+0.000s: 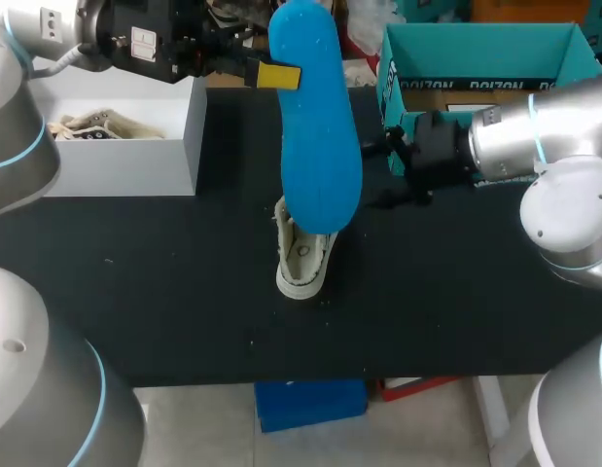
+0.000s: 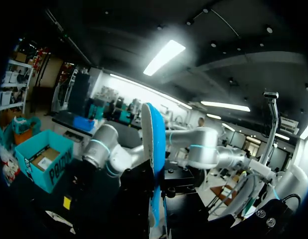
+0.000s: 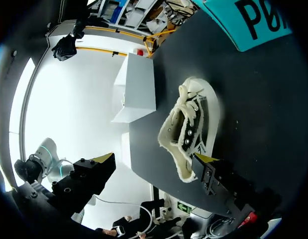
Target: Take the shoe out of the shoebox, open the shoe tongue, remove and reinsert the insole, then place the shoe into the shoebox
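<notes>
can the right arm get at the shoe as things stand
Probably yes: the right end effector is open beside the shoe with nothing between them, and the left end effector holds the insole raised.

One shoe (image 1: 301,268) on table (image 1: 184,292), one blue insole (image 1: 315,126), one teal shoebox (image 1: 476,53), one white box (image 1: 125,161).

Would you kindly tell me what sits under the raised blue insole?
A cream lace-up canvas shoe on the black table; in the head view, the blue foam insole hides its far end.
</notes>
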You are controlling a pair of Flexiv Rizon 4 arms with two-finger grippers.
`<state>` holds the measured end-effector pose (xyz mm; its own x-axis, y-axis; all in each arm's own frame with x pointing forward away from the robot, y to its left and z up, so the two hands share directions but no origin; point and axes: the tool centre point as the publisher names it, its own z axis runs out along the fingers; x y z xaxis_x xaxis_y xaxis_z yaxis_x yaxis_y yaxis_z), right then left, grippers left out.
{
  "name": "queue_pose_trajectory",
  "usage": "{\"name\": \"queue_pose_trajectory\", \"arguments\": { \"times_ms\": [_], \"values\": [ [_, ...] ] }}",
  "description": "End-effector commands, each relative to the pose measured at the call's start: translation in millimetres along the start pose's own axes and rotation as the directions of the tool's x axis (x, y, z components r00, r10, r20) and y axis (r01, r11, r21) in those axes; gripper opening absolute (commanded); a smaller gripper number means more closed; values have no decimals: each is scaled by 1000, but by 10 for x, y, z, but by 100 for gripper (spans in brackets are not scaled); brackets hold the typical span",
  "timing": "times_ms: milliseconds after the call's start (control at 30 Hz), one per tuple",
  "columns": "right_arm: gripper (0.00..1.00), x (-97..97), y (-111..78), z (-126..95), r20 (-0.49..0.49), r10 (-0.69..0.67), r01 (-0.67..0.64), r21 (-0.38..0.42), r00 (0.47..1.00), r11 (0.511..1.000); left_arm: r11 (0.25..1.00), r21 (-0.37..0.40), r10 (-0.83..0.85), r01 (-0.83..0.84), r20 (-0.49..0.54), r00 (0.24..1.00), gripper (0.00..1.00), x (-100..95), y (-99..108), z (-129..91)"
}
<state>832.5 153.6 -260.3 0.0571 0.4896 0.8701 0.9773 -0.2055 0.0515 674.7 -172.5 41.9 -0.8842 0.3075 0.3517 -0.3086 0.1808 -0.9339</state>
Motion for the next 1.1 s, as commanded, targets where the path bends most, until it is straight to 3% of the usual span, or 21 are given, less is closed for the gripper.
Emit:
{"name": "queue_pose_trajectory", "arguments": {
  "times_ms": [33, 100, 200, 300, 467, 533, 1100],
  "values": [
    [100, 13, -66, -56, -163, -31, 28, -21, 986, 999, 1000, 0, 1, -1, 0, 1000, 0, -10, 9, 10],
    [100, 13, -66, -56, -163, -31, 28, -21, 986, 999, 1000, 0, 1, -1, 0, 1000, 0, -10, 9, 10],
    [100, 13, -66, -56, -163, -31, 28, -21, 986, 999, 963, -72, 266, -261, 65, 962, 0, 22, 72, 11],
    [100, 13, -66, -56, -163, -31, 28, -21, 986, 999, 834, -209, 534, -511, 75, 842, 0, 83, 237, 69],
    [100, 13, -66, -56, -163, -31, 28, -21, 986, 999, 647, -325, 753, -689, 132, 645, 0, 180, 512, 131],
    [100, 13, -66, -56, -163, -31, 28, -21, 986, 999, 683, -327, 722, -653, 166, 672, 0, 163, 561, 125],
    [100, 13, -66, -56, -163, -31, 28, -21, 986, 999, 683, -327, 722, -653, 166, 672, 0, 163, 561, 125]
  ]
}}
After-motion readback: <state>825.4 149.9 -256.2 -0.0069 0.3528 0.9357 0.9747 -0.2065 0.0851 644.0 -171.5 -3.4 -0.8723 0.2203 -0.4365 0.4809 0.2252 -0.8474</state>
